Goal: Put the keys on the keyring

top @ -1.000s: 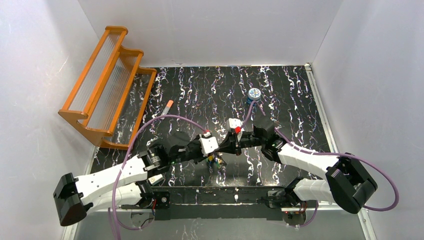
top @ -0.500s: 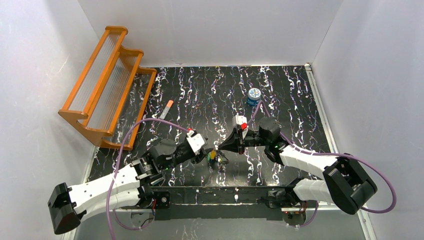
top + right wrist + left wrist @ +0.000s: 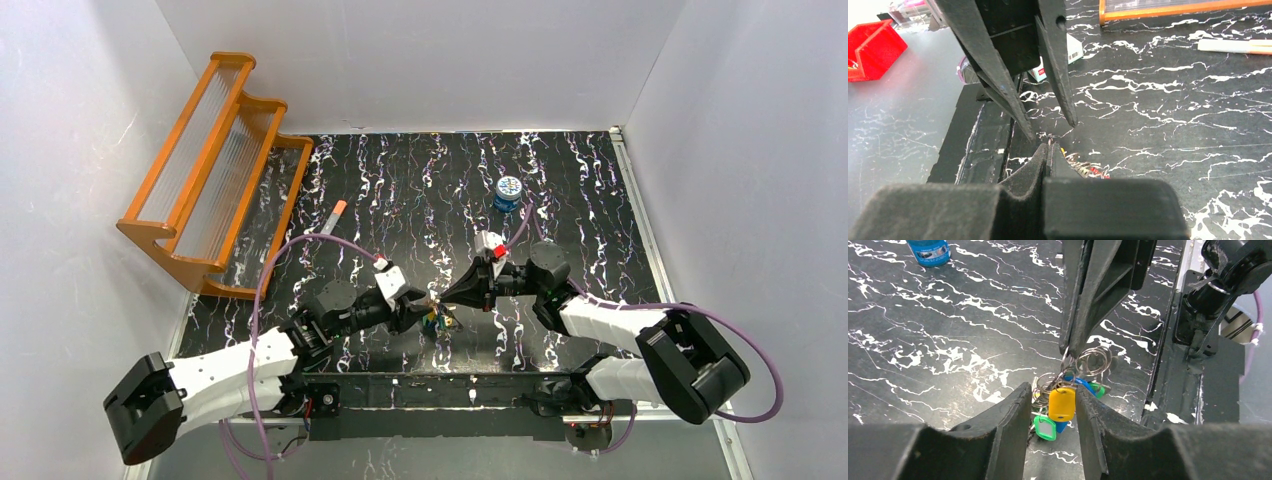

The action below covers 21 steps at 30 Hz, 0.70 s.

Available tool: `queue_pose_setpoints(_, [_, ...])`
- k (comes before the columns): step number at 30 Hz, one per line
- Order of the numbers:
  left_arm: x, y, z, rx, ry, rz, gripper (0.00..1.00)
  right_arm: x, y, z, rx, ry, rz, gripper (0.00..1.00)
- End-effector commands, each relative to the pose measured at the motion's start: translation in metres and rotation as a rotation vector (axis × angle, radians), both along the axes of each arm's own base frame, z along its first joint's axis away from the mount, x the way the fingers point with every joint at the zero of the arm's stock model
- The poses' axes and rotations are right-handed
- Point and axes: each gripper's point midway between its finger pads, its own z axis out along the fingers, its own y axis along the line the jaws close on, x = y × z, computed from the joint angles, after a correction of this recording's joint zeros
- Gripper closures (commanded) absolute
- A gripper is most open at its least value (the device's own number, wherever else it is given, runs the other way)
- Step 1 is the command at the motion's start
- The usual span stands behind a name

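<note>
Both jaws of the right gripper (image 3: 1069, 351) are pressing tightly together, reaching down from the top of the left wrist view and pinching a thin wire loop of the keyring (image 3: 1094, 360), whose silver coils are lying just right of the tips. Below that pinch the keys (image 3: 1062, 404) are bunching at the centre of the frame: a yellow tag (image 3: 1063, 397) is standing in front, a green tag (image 3: 1044, 426) is lying under it at lower left, and a blue tag (image 3: 1083, 385) is peeking out behind. The left gripper (image 3: 1053, 390) is standing partly open at the bottom of the frame, its jaws flanking the yellow tag with a gap showing on the tag's left side; whether the right-hand jaw is touching it I cannot tell. Seen from overhead, the two grippers are meeting nose to nose over the bunch at lower centre of the black marbled table (image 3: 400, 190). A blue tin (image 3: 509, 192) is sitting well apart toward upper right, a white tube (image 3: 333, 217) is lying left of centre, and an orange rack (image 3: 215, 170) is filling the upper left.
</note>
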Motion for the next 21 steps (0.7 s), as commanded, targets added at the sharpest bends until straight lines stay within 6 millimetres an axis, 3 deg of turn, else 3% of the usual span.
queue_pose_setpoints(1, [-0.003, -0.007, 0.018, -0.127, 0.021, -0.054, 0.65, 0.000, 0.001, 0.026, 0.088, -0.072, 0.020, 0.99])
queue_pose_setpoints(10, [-0.003, -0.013, 0.004, -0.125, 0.050, -0.086, 0.74, -0.006, 0.003, 0.037, 0.130, -0.050, 0.064, 0.99])
queue_pose_setpoints(17, [-0.003, -0.014, -0.005, -0.098, 0.048, -0.097, 0.91, -0.007, 0.004, 0.039, 0.143, -0.037, 0.074, 0.99])
queue_pose_setpoints(21, [-0.005, -0.014, -0.009, -0.089, 0.049, -0.106, 0.93, -0.007, 0.005, 0.037, 0.143, -0.028, 0.078, 0.99])
